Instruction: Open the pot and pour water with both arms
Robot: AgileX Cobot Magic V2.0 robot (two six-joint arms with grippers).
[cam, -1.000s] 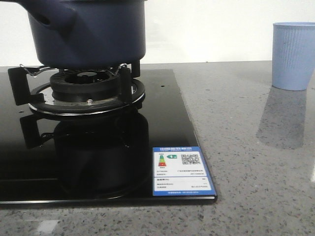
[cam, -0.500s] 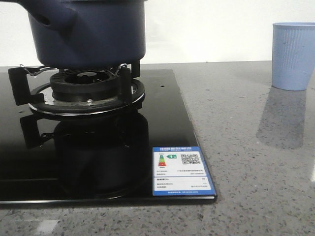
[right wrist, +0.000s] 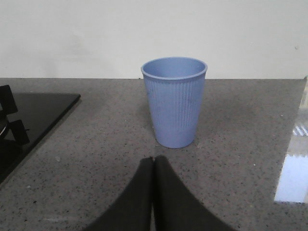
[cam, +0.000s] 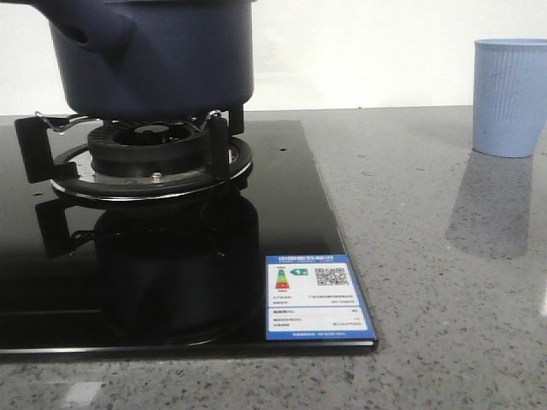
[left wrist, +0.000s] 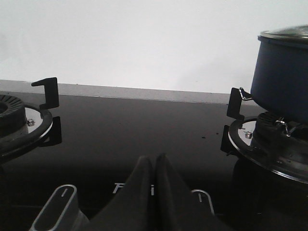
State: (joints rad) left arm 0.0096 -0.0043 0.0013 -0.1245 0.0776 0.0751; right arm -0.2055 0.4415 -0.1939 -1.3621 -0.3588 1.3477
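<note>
Large dark navy-blue round pot (cam: 154, 55) with straight matte sides and stubby hollow side handle: seated on black gas burner (cam: 149, 154) with its black metal pan-support prongs, at 11 o'clock in the front view, top edge cut off by the frame. In the left wrist view, glass lid (left wrist: 286, 33) with metal rim seen in place on the pot. Burner mounted on glossy black glass hob (cam: 282, 213), pot reflection visible in the glass below. Blue and white energy label sticker (cam: 316, 296) with QR code: at the hob's near right corner, 5 o'clock of the burner. Light blue ribbed cup (cam: 510, 96): upright and open-topped on speckled grey stone surface (cam: 427, 256), at 2 o'clock in the front view, well apart from the hob and from the pot. Left pincer (left wrist: 154, 161): fingers pressed together, clenched on nothing, positioned above the hob between the two burners, apart from the pot; second burner (left wrist: 19, 120) partly in frame, two grey knobs (left wrist: 60, 204) near the fingers. Right pincer (right wrist: 154, 161): likewise clenched tip to tip with nothing between, over the stone surface, aimed straight at the cup, near but not touching.
</note>
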